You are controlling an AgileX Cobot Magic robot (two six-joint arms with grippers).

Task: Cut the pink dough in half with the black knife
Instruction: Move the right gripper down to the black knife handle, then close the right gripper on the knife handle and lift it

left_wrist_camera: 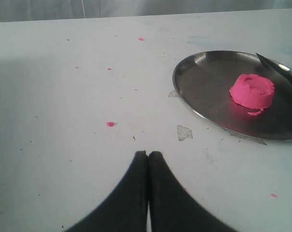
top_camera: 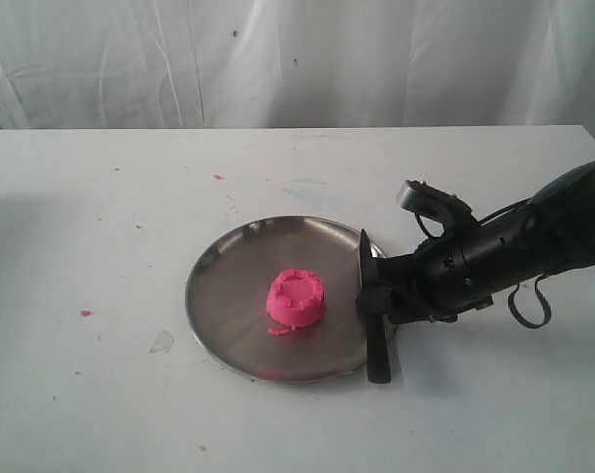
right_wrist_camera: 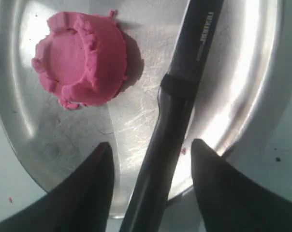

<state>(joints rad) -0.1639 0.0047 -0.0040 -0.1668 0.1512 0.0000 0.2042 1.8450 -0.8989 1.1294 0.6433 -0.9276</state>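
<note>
- right gripper (right_wrist_camera: 151, 154): jaws spread wide, one finger either side of the knife (right_wrist_camera: 177, 104) handle, not touching it; nothing held.
- knife lies flat along the right edge of the plate (right_wrist_camera: 242, 82), handle end reaching over the near rim onto the table (top_camera: 100, 394), blade pointing away toward the far rim.
- in the exterior view the right gripper (top_camera: 374, 301) sits low over the knife (top_camera: 369, 301) at the plate's right rim, arm coming in from the right.
- dough (right_wrist_camera: 80, 60): whole round puck with a ragged raised rim, near the plate's middle, just beside the knife on its left, apart from it and from both fingers.
- a small pink scrap lies against the near side of the dough (top_camera: 297, 299) on the plate (top_camera: 229, 296).
- nothing between gripper and knife; bare steel only between knife and dough.
- left gripper (left_wrist_camera: 148, 157): fingers pressed together, holding nothing, over bare table well to the left of the plate (left_wrist_camera: 199, 92).
- from that view the dough (left_wrist_camera: 252, 90) sits well apart from the left gripper, the knife tip (left_wrist_camera: 274, 67) showing beyond it.
- pink crumbs (left_wrist_camera: 110, 123) scattered on the table, and a small pale chip (left_wrist_camera: 184, 132) just off the plate's left rim.
- white curtain (top_camera: 278, 59) behind the table's far edge.
</note>
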